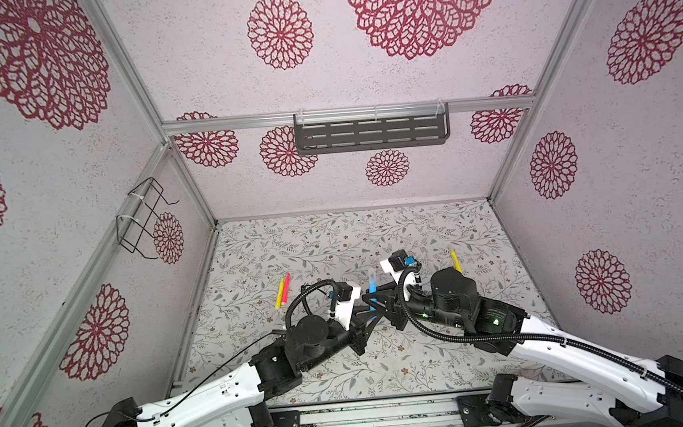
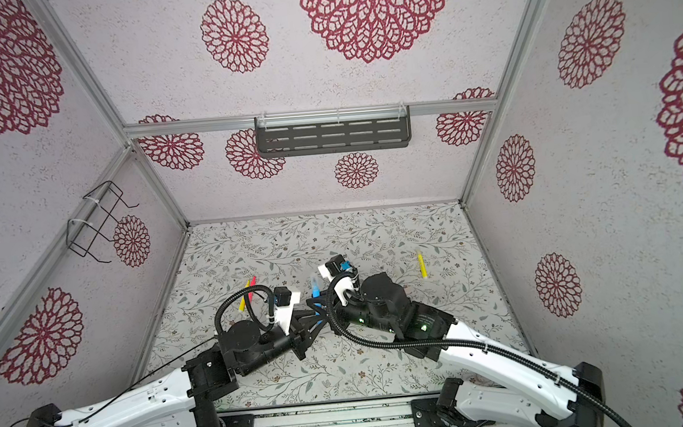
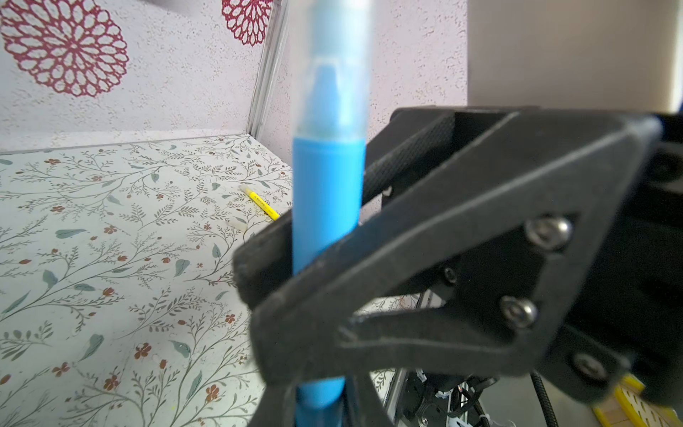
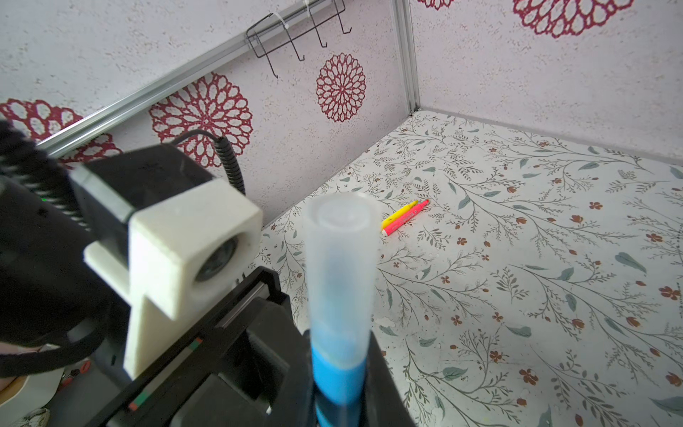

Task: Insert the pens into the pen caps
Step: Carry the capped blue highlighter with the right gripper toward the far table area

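A blue pen [image 1: 373, 289] stands nearly upright over the middle of the table, with a clear cap [image 4: 342, 266] seated over its tip. My left gripper [image 3: 321, 405] is shut on the pen's lower barrel. My right gripper [image 4: 340, 401] is shut on the barrel just below the cap, and its fingers [image 3: 281, 255] cross the pen in the left wrist view. In both top views the two grippers meet tip to tip at the pen [image 2: 316, 293]. A yellow pen [image 1: 281, 294] and a red-pink pen [image 1: 287, 286] lie side by side to the left. A capped yellow pen [image 1: 455, 260] lies at the right.
A small whitish piece [image 3: 237, 223], perhaps a loose cap, lies near the right-hand yellow pen [image 3: 261, 203]. A wire rack [image 1: 144, 217] hangs on the left wall and a dark shelf [image 1: 371, 133] on the back wall. Walls enclose the floral table [image 1: 333, 240] on three sides.
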